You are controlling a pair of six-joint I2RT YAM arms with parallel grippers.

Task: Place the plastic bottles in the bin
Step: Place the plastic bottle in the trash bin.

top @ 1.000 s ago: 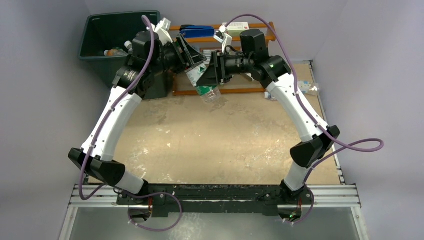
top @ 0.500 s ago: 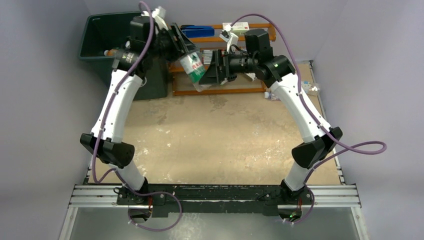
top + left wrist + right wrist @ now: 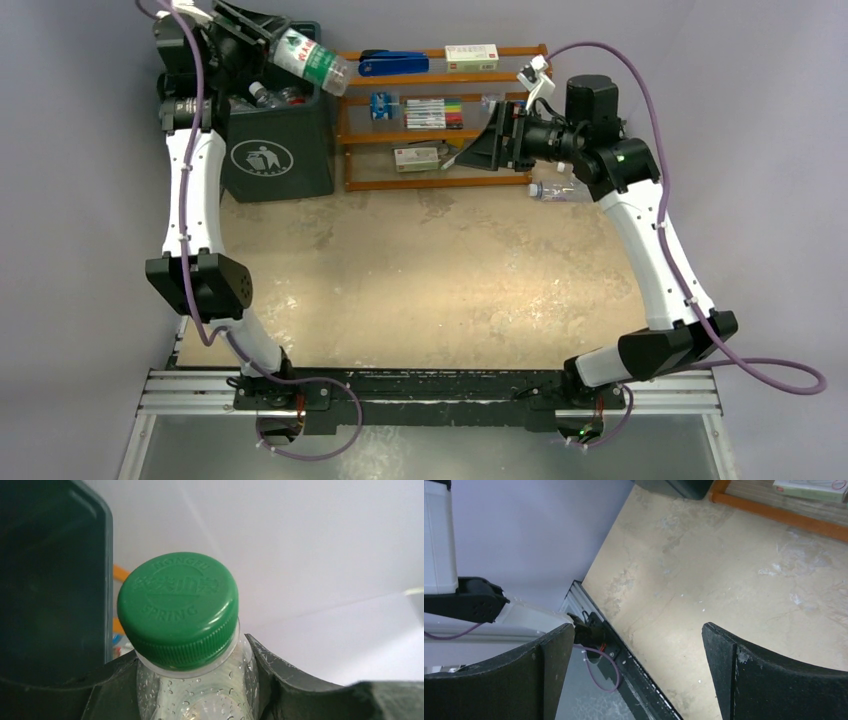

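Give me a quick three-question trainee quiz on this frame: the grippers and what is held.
1. What does the left gripper hold? A) cup B) bottle C) sponge
2. True or false: the right gripper is open and empty.
3. Fill in: the held bottle's cap is ___.
Key: 1 B; 2 true; 3 green.
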